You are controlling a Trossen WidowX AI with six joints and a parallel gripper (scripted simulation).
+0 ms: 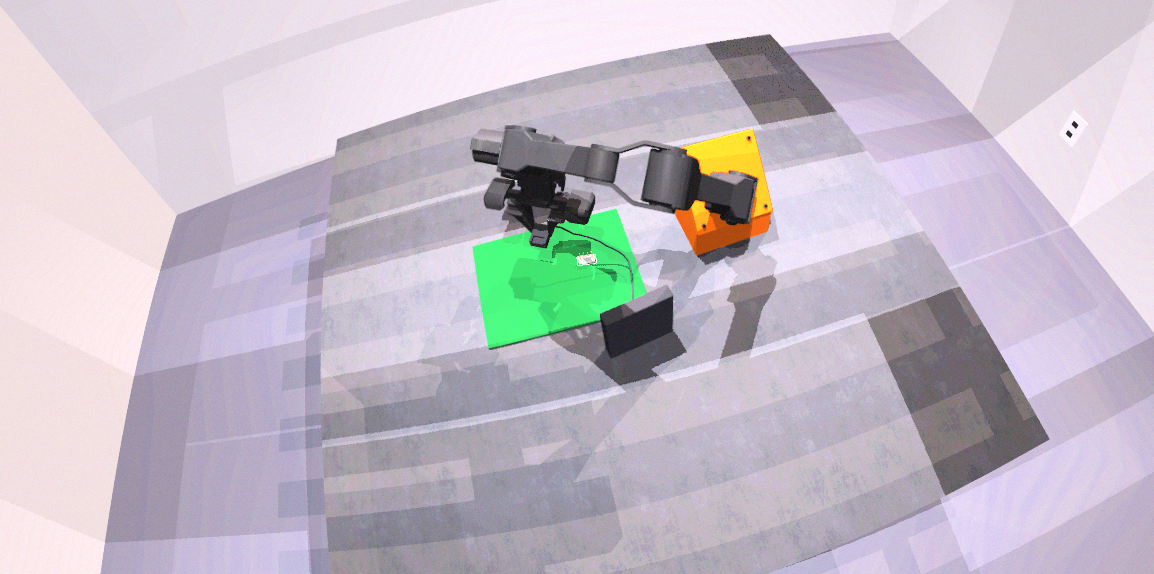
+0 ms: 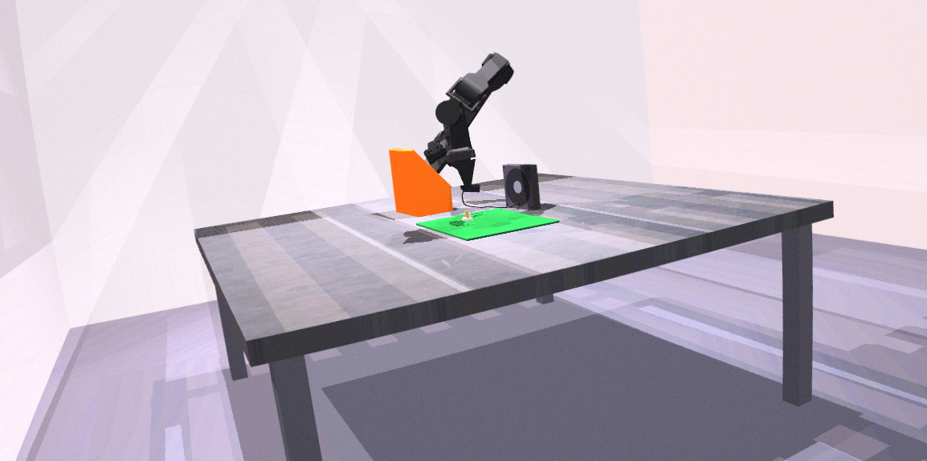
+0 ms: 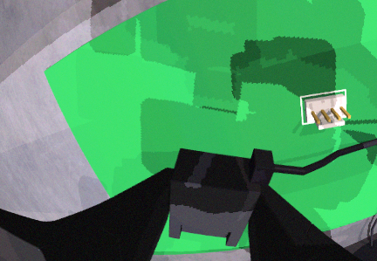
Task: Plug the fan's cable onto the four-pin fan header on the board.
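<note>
My gripper (image 1: 541,235) (image 2: 469,187) (image 3: 213,185) is closed on the black plug (image 1: 539,237) (image 2: 471,188) (image 3: 214,170), held above the green board (image 1: 532,303) (image 2: 486,224) (image 3: 113,87). In the wrist view, the white header (image 1: 593,259) (image 2: 467,218) (image 3: 325,105) stands beyond the plug, up and to the right, its pins bare.

The setting looks like a plain bench room, though its exact kind is unclear. A bare-walled space holds one tabletop (image 1: 452,481) (image 2: 680,211) bearing a robot arm (image 1: 565,158) (image 2: 459,133), a green board (image 1: 516,311) (image 2: 492,227) (image 3: 109,92) and a boxy fan (image 1: 637,323) (image 2: 532,191).

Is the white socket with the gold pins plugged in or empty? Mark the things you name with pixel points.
Empty: in the wrist view, the header's (image 1: 587,259) (image 2: 467,218) (image 3: 325,107) four pins stand bare, the plug (image 2: 471,188) (image 3: 214,196) apart from them.
</note>
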